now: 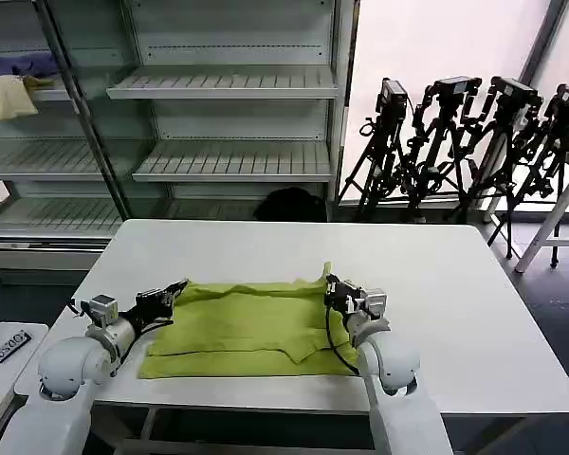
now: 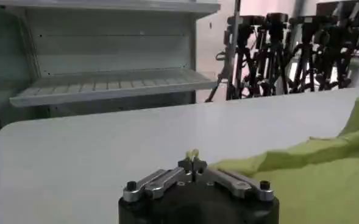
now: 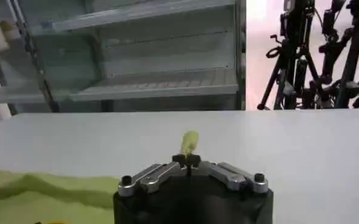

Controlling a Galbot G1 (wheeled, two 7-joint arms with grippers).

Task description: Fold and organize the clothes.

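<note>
Both grippers pinch T-shirt far edge | left | right

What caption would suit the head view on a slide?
Both claws, left claw and right claw, pinch the far corners of a lime T-shirt on the white table.

Table: white tabletop, rectangular, near the camera; a second white surface at the lower left edge
Shelving: pale metal racks behind the table, several slatted tiers; a dark upright post leaning across them
Shelf contents: pale yellow cloth and purple cloth at the upper left
Right side: black tripods in a row before a bright white wall
Floor: dark grey
</note>
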